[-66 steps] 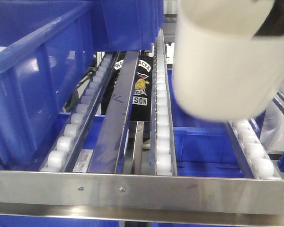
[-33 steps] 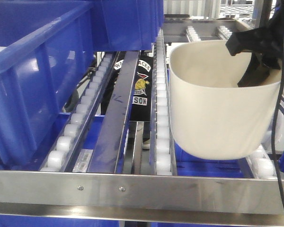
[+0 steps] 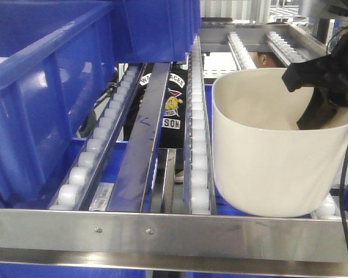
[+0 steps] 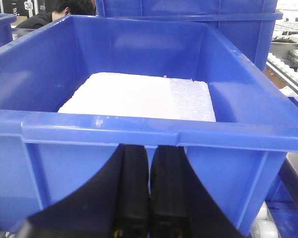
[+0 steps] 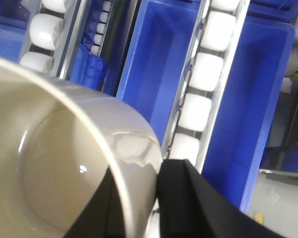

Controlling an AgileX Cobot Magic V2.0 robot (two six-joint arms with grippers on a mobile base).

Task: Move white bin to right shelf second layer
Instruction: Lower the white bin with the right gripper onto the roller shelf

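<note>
Across the front view runs the right shelf second layer, a steel rack with a flat screwed front rail and lanes of white rollers running back. On its left side sits a large blue crate; the left wrist view shows that crate holding a white foam slab. Right of the middle roller lane, the white bin stands upright just behind the front rail, its base down at roller level. Its far right rim is pinched by the right end effector, one finger inside the wall and one outside. Smallest, the left end effector hangs before the crate's wall, fingers pressed together, holding nothing.
</note>
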